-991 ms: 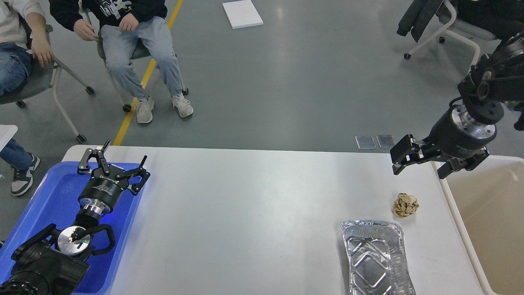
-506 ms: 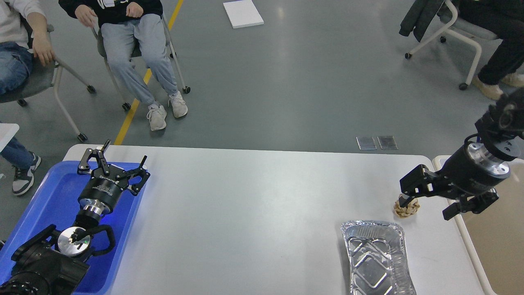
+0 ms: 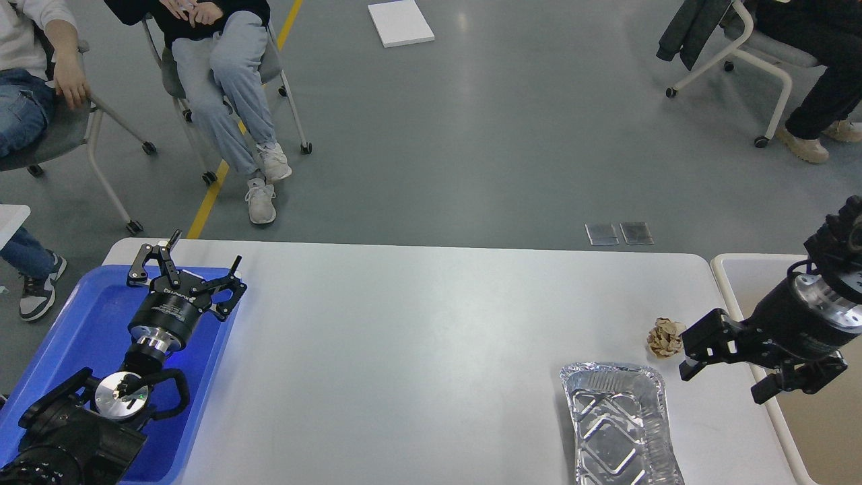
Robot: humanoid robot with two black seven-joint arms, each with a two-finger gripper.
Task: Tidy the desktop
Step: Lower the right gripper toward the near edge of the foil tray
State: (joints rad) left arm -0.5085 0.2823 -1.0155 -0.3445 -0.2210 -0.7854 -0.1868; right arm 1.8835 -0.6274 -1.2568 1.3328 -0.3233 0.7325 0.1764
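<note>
The desktop [image 3: 431,337] is a wide white-grey tabletop. A crumpled brown paper ball [image 3: 665,337] lies on it near the right end. An empty foil tray [image 3: 616,424] lies just in front of the ball. My right gripper [image 3: 724,382] is open and empty, high over the table's right edge, with its near finger just right of the ball and apart from it. My left gripper [image 3: 192,259] is open and empty, hovering over the far right corner of the blue tray [image 3: 81,323].
A beige bin [image 3: 741,269] stands against the table's right end, under my right arm. People sit on wheeled chairs [image 3: 101,141] beyond the far left of the table, and another chair [image 3: 741,54] stands far right.
My right gripper has come down and to the right, from above the table's far right corner to above the table's right edge. The left arm has not moved. The ball lies where it was.
</note>
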